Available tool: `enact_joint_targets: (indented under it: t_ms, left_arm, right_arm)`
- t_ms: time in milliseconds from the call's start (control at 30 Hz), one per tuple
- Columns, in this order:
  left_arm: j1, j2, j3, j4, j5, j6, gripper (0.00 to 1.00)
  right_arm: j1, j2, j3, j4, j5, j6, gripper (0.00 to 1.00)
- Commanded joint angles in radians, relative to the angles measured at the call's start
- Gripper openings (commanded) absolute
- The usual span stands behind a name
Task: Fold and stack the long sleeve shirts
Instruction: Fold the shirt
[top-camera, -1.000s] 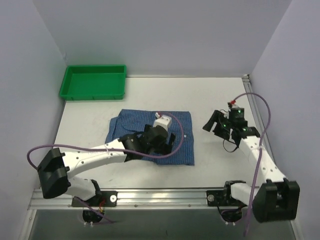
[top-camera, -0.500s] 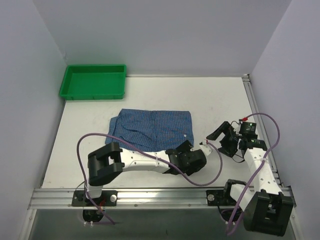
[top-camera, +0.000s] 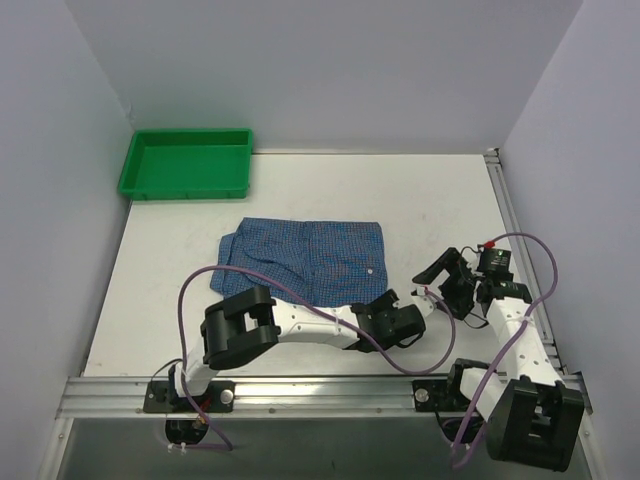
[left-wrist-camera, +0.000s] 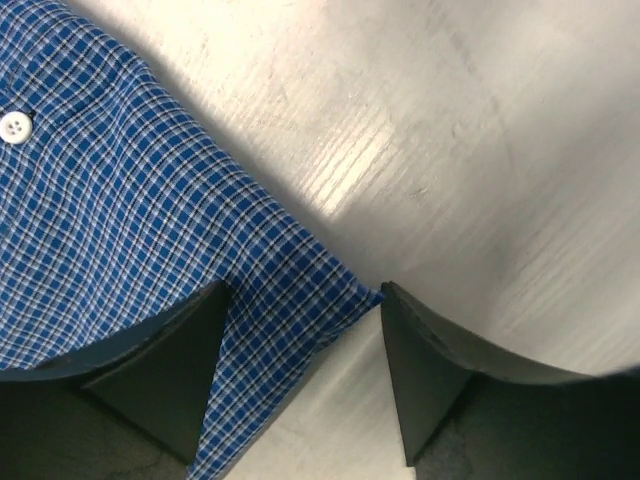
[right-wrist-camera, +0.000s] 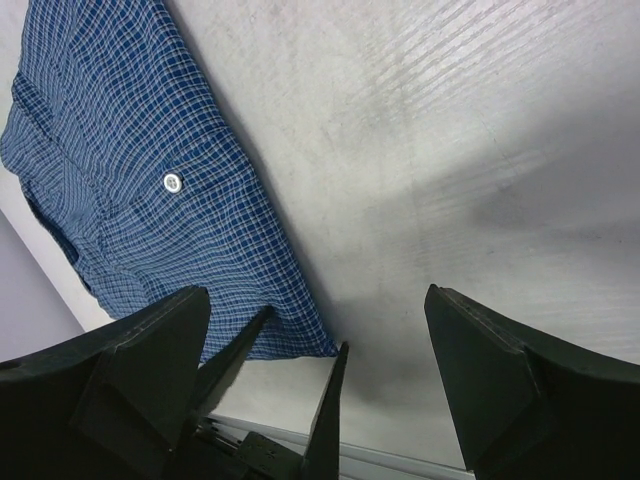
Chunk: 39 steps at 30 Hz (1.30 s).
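The blue fine-checked shirt (top-camera: 305, 258) lies folded flat in the middle of the table, one white button showing. My left gripper (top-camera: 400, 314) is low at the shirt's near right corner. In the left wrist view it (left-wrist-camera: 303, 290) is open, with the shirt corner (left-wrist-camera: 300, 280) lying between its two fingers, not pinched. My right gripper (top-camera: 441, 284) is open and empty over bare table just right of the shirt. In the right wrist view it (right-wrist-camera: 318, 290) faces the shirt's right edge (right-wrist-camera: 150, 180) and the left gripper's fingers (right-wrist-camera: 332, 410).
A green plastic tray (top-camera: 186, 165) stands at the back left, with nothing in it. The table's metal rail (top-camera: 300, 395) runs along the near edge, and another rail (top-camera: 510, 225) along the right side. Purple cables loop off both arms.
My left arm has swung from over the shirt's middle to its near right corner. My right arm has drawn back toward the near right edge. The shirt lies where it was.
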Motion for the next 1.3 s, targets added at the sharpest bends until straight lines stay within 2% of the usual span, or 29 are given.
enact_joint_targets:
  t_ms: [0,33,133,200,233,267,333,400,467,567,600,700,800,933,1133,1267]
  left_arm:
    - [-0.005,0.04,0.019,0.014,0.002,-0.02,0.65]
    - [-0.003,0.037,0.01,0.014,-0.004,-0.021,0.53]
    - [-0.002,0.004,-0.012,0.023,-0.006,-0.04,0.28]
    - [0.004,-0.038,-0.038,0.039,-0.007,-0.055,0.2]
    - [0.006,-0.055,-0.047,0.043,-0.007,-0.06,0.13]
    - [0.009,-0.07,-0.062,0.049,-0.007,-0.078,0.1]
    - [0.021,-0.122,-0.082,0.06,0.002,-0.096,0.08]
    - [0.033,-0.159,-0.119,0.089,0.036,-0.132,0.08]
    - [0.055,-0.213,-0.148,0.127,0.083,-0.164,0.08]
    - [0.072,-0.262,-0.191,0.154,0.111,-0.191,0.08]
    - [0.075,-0.269,-0.194,0.154,0.123,-0.195,0.08]
    - [0.081,-0.288,-0.207,0.152,0.151,-0.214,0.08]
    - [0.087,-0.323,-0.228,0.171,0.169,-0.251,0.09]
    - [0.098,-0.349,-0.24,0.192,0.18,-0.268,0.09]
    - [0.104,-0.363,-0.239,0.2,0.197,-0.277,0.11]
    - [0.106,-0.359,-0.245,0.201,0.203,-0.294,0.13]
  right_arm:
    - [-0.009,0.018,-0.01,0.023,-0.016,0.008,0.93]
    - [-0.007,0.022,-0.016,0.038,-0.022,0.012,0.93]
    - [-0.007,0.047,-0.036,0.089,-0.065,0.03,0.93]
    - [-0.004,0.061,-0.072,0.162,-0.099,0.05,0.93]
    - [-0.001,0.065,-0.085,0.194,-0.109,0.079,0.93]
    - [0.012,0.077,-0.118,0.23,-0.12,0.093,0.93]
    - [0.037,0.093,-0.145,0.326,-0.146,0.125,0.94]
    - [0.095,0.129,-0.169,0.446,-0.139,0.177,1.0]
    - [0.138,0.178,-0.181,0.51,-0.119,0.24,1.0]
    - [0.207,0.247,-0.232,0.71,-0.116,0.315,1.0]
    - [0.215,0.304,-0.244,0.824,-0.119,0.368,1.0]
    - [0.235,0.433,-0.278,1.028,-0.137,0.442,1.0]
    - [0.269,0.554,-0.261,1.154,-0.166,0.491,1.0]
    - [0.321,0.679,-0.235,1.241,-0.188,0.531,0.98]
    - [0.378,0.807,-0.22,1.348,-0.194,0.547,0.89]
    - [0.398,0.876,-0.215,1.442,-0.205,0.574,0.78]
